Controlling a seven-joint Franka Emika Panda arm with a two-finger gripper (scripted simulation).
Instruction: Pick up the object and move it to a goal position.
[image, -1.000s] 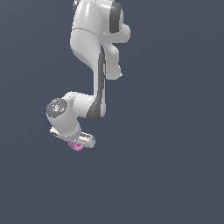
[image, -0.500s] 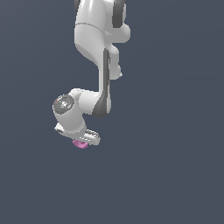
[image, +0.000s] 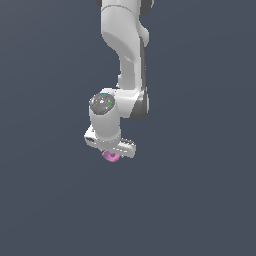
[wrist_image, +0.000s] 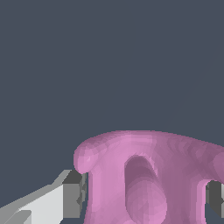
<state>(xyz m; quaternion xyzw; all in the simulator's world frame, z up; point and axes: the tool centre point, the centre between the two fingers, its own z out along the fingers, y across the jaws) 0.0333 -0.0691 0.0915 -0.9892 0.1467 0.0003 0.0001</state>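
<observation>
The object is a small pink-magenta lump (image: 110, 157) that shows just below my white gripper (image: 111, 154) in the exterior view. In the wrist view the object (wrist_image: 148, 179) fills the lower part of the frame, with a rounded prong and a hollow, held between my two grey finger pads (wrist_image: 73, 194). The gripper is shut on the object and holds it up in the air. The fingers themselves are mostly hidden by the hand in the exterior view.
The white arm (image: 127, 60) hangs down from the top of the exterior view. All around it is a plain dark grey-blue background with no other objects in view.
The arm has moved toward the exterior view's right with the object in the gripper, and the wrist has turned a little. The grip has not changed.
</observation>
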